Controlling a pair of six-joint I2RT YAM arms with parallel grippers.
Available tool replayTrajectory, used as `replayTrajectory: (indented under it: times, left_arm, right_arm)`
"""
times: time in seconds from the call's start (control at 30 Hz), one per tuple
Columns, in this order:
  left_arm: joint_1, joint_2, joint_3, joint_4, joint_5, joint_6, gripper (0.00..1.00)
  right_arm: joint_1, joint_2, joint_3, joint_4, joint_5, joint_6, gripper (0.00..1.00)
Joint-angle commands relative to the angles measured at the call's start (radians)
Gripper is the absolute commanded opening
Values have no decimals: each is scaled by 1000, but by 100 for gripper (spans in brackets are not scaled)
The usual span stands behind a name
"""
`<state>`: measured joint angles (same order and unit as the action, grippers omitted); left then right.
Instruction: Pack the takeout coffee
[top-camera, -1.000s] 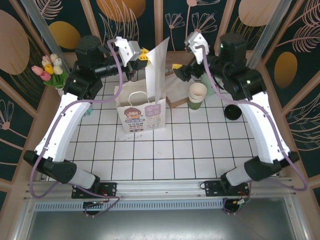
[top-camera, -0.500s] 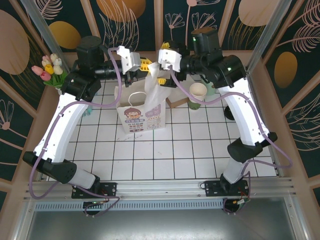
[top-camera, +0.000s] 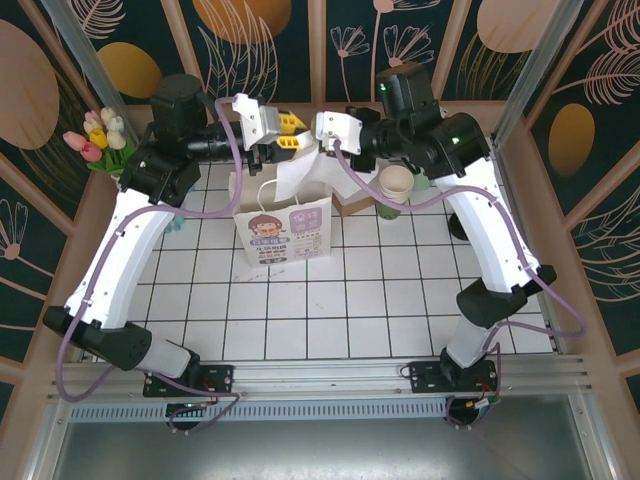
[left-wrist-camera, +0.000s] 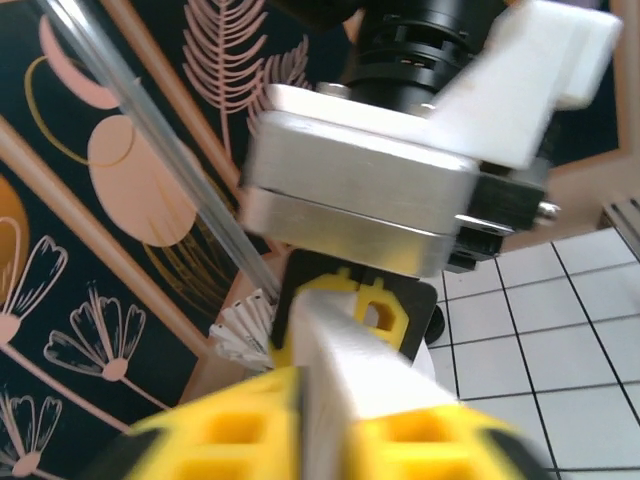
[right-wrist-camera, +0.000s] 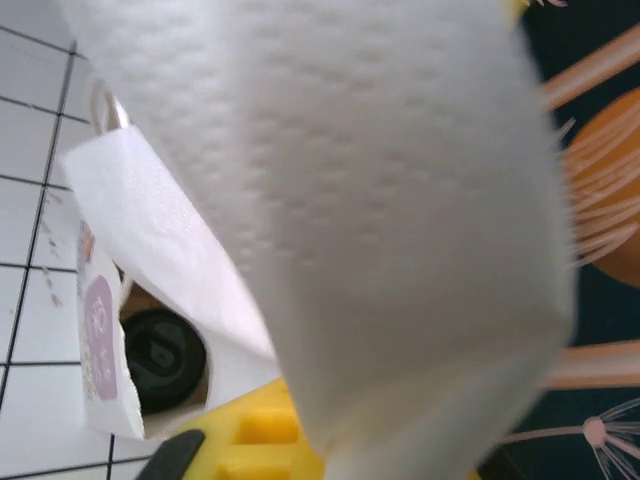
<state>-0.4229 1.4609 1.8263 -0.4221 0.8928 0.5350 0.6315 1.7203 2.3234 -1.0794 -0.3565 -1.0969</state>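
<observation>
1 tiled table (top-camera: 330, 310), seemingly painted floral walls (top-camera: 40, 90)

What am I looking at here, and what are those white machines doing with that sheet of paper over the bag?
Those are two robot arms bolted to the near edge of a tiled table. The wide picture looks down from above and behind them. The two close-ups come from a small camera on each wrist. Each arm ends in a gripper, a pincer with two yellow fingers. The right gripper is shut on a white paper napkin above the printed paper bag. The napkin also runs between the fingers of the left gripper, though I cannot tell whether they pinch it. In the right wrist view, the black lid of the takeout coffee shows inside the bag. To the bag's right stands a stack of lidless cups, and tulips sit at the far left.
</observation>
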Motion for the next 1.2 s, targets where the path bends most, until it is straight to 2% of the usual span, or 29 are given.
replayTrajectory:
  times: [0.0,0.03,0.1,0.2,0.27,0.3,0.33,0.43,0.53,0.63,0.8,0.97,1.07,1.17]
  left_arm:
    - [-1,-101,-77,204,-121,-185,79]
    - [0,-141,-138,281,-176,-248,89]
    - [1,-221,-253,418,-335,-361,98]
    - [1,-309,-356,508,-718,-543,98]
    - [1,-333,-370,441,-1063,-691,99]
    - [1,-340,-375,391,-1189,-740,99]
    - [1,-348,-387,333,-1284,-783,98]
    - [1,-358,-425,192,-1429,-901,99]
    - [1,-348,-447,74,-1526,-992,99]
    - [5,-333,-465,3,-1550,-1039,98]
    - [21,-306,-491,-47,-1469,-1082,98]
    - [88,-304,-567,-34,-1338,-1161,98]
    - [98,-294,-598,-44,-1310,-1198,99]
    - [99,-269,-616,-89,-1339,-1254,99]
  right_arm:
    - [7,-91,-67,121,104,60,0]
    - [4,-110,-91,158,147,76,0]
    - [3,-137,-122,228,230,109,0]
    - [-3,-152,-137,322,336,190,0]
    - [2,-140,-130,349,349,255,0]
    - [8,-132,-124,344,331,279,0]
    - [15,-122,-119,337,301,304,0]
    - [30,-91,-124,342,192,348,0]
    - [46,-40,-107,338,153,359,0]
    - [54,12,-62,282,87,343,0]
    - [60,47,-74,186,30,263,0]
    - [61,62,-125,111,-70,196,0]
    - [64,93,-77,54,-108,200,0]
    - [72,131,-55,37,-100,234,0]
